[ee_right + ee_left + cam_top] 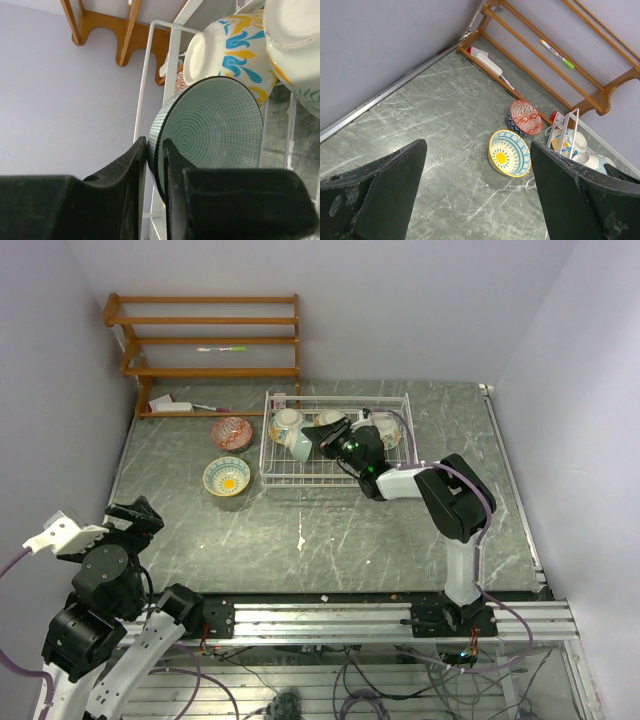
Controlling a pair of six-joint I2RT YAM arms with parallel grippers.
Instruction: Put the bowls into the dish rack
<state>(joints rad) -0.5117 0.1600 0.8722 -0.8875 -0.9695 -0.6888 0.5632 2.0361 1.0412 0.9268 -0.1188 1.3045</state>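
We are pinching the rim of the teal bowl [215, 130] between the fingers of our right gripper [155, 155], holding it on edge inside the dish rack [144, 75], just beside a yellow-and-blue bowl [232, 50] leaning there. Our left gripper [477, 150] is hanging empty, fingers spread wide, over the near left of the table [330, 540], while a reddish bowl [232, 432] and a yellow-centred bowl [227, 476] are sitting upright on the table just left of the rack.
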